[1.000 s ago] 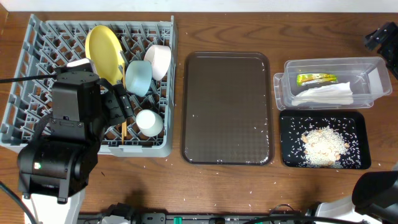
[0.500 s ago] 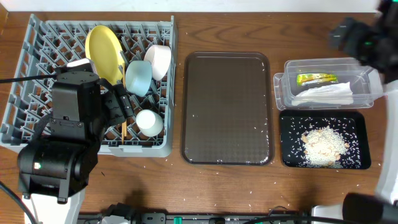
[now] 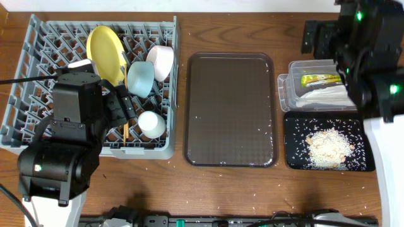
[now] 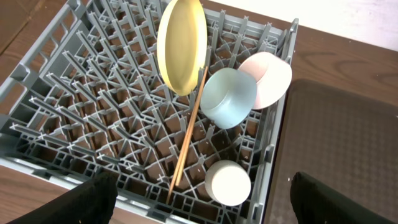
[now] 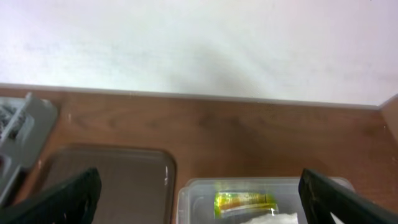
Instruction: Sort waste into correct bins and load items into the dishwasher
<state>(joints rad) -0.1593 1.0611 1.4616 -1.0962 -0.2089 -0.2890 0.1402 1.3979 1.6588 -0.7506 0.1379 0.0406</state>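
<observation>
The grey dish rack holds the yellow plate, light blue bowl, white bowl, white cup and chopsticks. My left gripper hovers open and empty over the rack's front right, above the cup. The clear tub holds the green-and-yellow wrapper and white napkin. The black tray holds rice scraps. My right gripper is open and empty behind the tub, above the wrapper.
The large dark brown serving tray lies between the rack and the bins, with a few stray grains on it and on the table in front. The right arm covers the tub's right part. A white wall stands behind the table.
My right arm has swung in from the far right edge to above the clear tub, now covering its right side. My left arm and all objects have stayed put.
</observation>
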